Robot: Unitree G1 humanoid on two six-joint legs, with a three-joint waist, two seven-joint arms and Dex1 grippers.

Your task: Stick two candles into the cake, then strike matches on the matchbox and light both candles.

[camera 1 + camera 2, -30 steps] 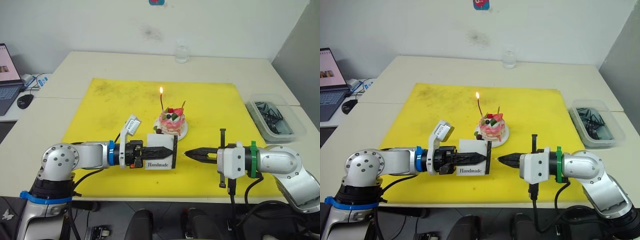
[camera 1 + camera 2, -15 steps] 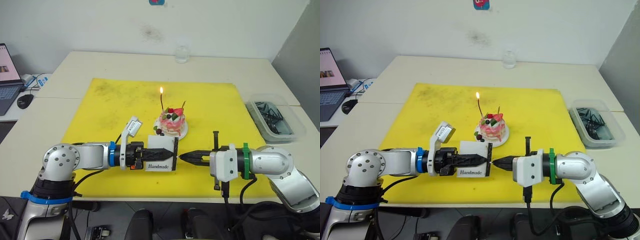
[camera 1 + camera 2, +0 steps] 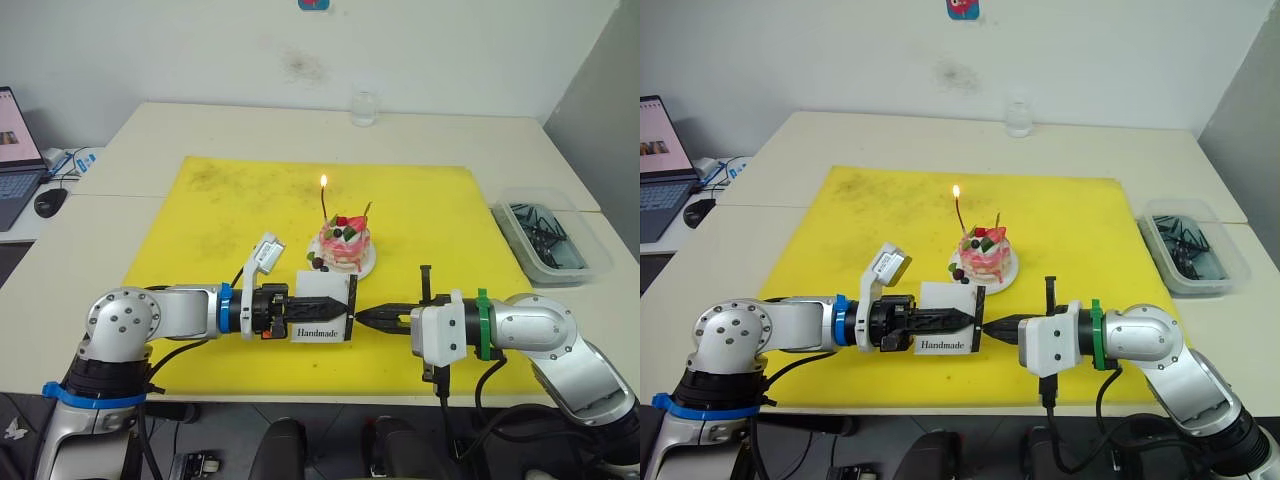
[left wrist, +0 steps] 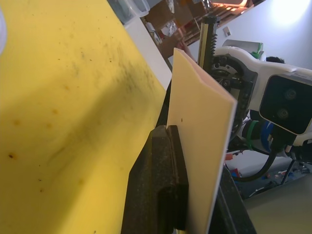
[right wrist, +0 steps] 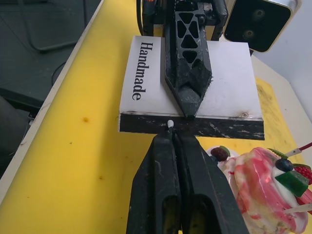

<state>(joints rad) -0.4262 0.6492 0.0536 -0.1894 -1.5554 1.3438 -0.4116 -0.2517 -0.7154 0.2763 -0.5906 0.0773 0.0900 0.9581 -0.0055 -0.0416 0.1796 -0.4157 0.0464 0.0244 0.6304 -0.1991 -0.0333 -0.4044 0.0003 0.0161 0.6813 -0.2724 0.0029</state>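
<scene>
You've got bright, even room light over the yellow mat [image 3: 420, 200], shadows soft and short (no harsh glare on it). The candle flame [image 3: 323, 181] shows as a small warm spot. In your left wrist view the matchbox [image 4: 202, 141] sits blurred up close, with a bright blown-out patch of light beyond it.

The matchbox [image 5: 190, 83] looks like matt white card with a rough, scuffed black strip [image 5: 195, 127], held by textured black plastic fingers [image 5: 187, 73], on a smudged matt yellow mat [image 3: 230, 210], beside a glossy pink cake [image 5: 265, 192].
</scene>
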